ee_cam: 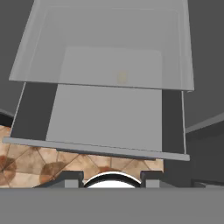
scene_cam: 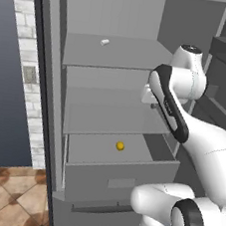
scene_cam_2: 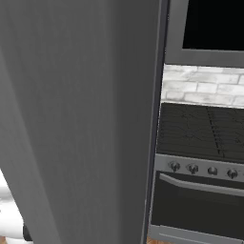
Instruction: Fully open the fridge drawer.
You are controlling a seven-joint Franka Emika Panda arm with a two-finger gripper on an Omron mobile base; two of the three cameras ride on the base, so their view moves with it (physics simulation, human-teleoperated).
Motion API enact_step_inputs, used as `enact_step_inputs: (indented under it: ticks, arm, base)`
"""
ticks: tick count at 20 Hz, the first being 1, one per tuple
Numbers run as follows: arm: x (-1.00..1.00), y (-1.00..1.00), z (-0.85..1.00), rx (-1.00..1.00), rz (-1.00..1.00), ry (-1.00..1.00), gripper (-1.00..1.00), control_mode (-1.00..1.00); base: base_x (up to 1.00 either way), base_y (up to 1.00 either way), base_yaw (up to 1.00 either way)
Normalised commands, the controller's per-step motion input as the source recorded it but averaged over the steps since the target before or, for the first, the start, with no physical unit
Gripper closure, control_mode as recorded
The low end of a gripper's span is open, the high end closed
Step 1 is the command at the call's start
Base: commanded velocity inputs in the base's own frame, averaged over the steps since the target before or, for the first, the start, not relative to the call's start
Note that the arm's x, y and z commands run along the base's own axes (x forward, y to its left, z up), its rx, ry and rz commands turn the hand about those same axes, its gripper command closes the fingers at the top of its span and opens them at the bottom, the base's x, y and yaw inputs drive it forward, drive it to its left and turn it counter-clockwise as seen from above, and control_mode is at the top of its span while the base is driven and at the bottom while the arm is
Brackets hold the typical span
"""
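The left base view looks forward and down, close, into the open fridge (scene_cam: 108, 84), with the fridge drawer (scene_cam: 119, 178) toward 6 o'clock. The right base view faces a grey panel (scene_cam_2: 71, 119) at close range, with the stove (scene_cam_2: 200, 157) at 3 o'clock. The hand view looks steeply down onto the same drawer (ee_cam: 105, 118).

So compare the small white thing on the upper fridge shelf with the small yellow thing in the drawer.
The white object lies on the upper shelf; the yellow object sits lower, inside the pulled-out fridge drawer. The white object looks short and elongated, the yellow object rounder. Both are tiny, and too small to identify.
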Motion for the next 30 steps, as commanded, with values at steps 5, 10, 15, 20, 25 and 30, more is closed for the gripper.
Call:
enact_step_inputs:
  ticks: [5,10,15,20,25,30]
  arm:
    - [-0.13,0.03,0.00,0.00,0.00,-0.05,-1.00,-1.00]
    - [-0.47,-0.10,0.00,0.03,0.00,-0.11,-1.00,-1.00]
    - [-0.17,-0.10,-0.02,0.00,0.00,-0.02,-1.00,-1.00]
    - [-0.32,0.48,0.00,0.01,0.00,-0.02,-1.00,-1.00]
    - [-0.32,0.22,0.00,0.00,0.00,0.00,-1.00,-1.00]
    - [-0.13,0.00,0.00,0.00,0.00,0.00,-1.00,-1.00]
  base:
    - [0.00,0.00,0.00]
    - [0.00,0.00,0.00]
    - [0.00,0.00,0.00]
    - [0.00,0.00,0.00]
    - [0.00,0.00,0.00]
    - [0.00,0.00,0.00]
